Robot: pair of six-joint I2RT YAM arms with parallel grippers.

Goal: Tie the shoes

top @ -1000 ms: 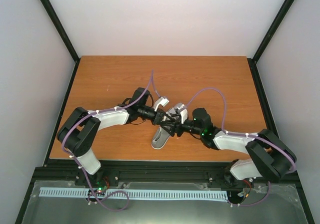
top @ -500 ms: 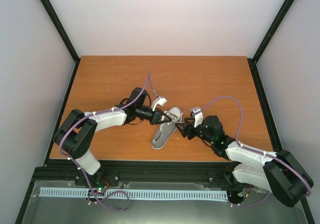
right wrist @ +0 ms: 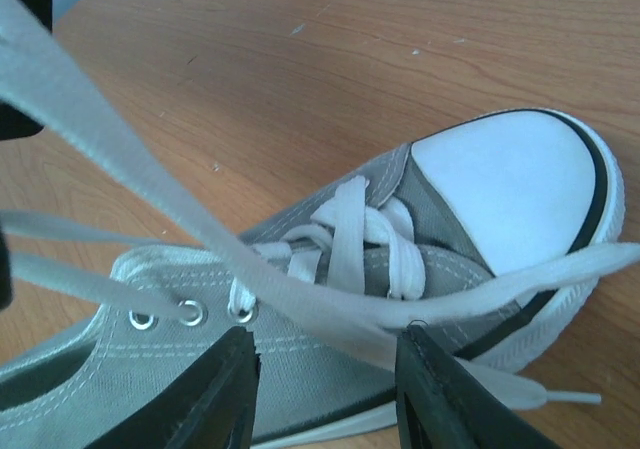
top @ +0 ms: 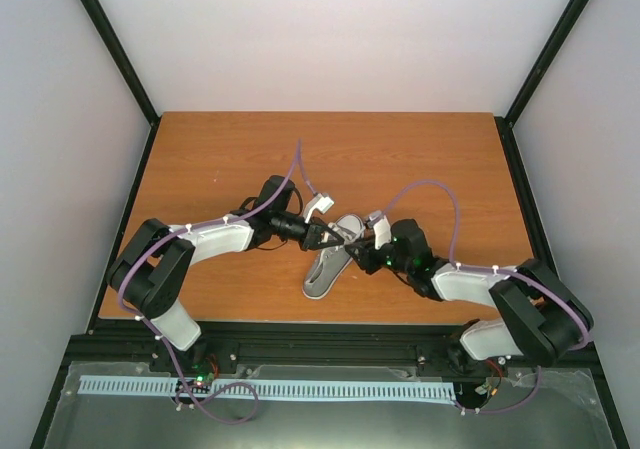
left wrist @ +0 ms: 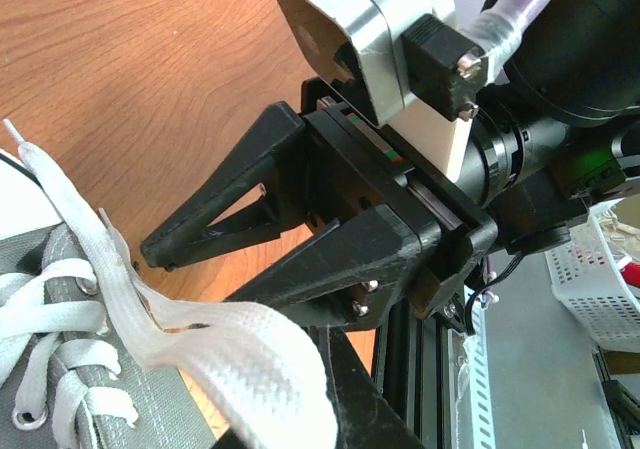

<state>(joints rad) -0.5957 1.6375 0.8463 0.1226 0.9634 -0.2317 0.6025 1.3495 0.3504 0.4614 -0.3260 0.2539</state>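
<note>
Shoe (top: 322, 271): one grey sneaker, sole down on the wooden table (top: 430, 159), lying between the two claws. Its heel is the part nearest the arm bases.
Shoe long axis: runs from near-left to far-right in the top view, heel near and toe far.
Right claw (right wrist: 328, 341): released. Its two black fingers stand apart with nothing pinched between them.
Right claw position: at the shoe's right flank, beside the mid-section. The fingertips are just over the grey side wall, below the metal eyelets (right wrist: 190, 314).
Lace (right wrist: 120, 139): white and flat. One strand runs straight from the upper left, over the crossed lacing, to a spot just ahead of the right claw's finger gap. A second strand comes in from the right, below the toe, and meets it there.
Loose end (right wrist: 560, 397): hangs in the air to the right of the right claw, beside the sole.
Left claw (top: 325, 235): clenched on the lace. The strand runs into its closed fingers at the bottom of the left wrist view.
Left claw position: over the far half of the shoe on its left side, facing the right claw; the two are near each other but apart.
Shoe heading: the white toe cap (right wrist: 500, 184) points away from the bases and slightly right. It lies ahead and to the right of the right claw.
</note>
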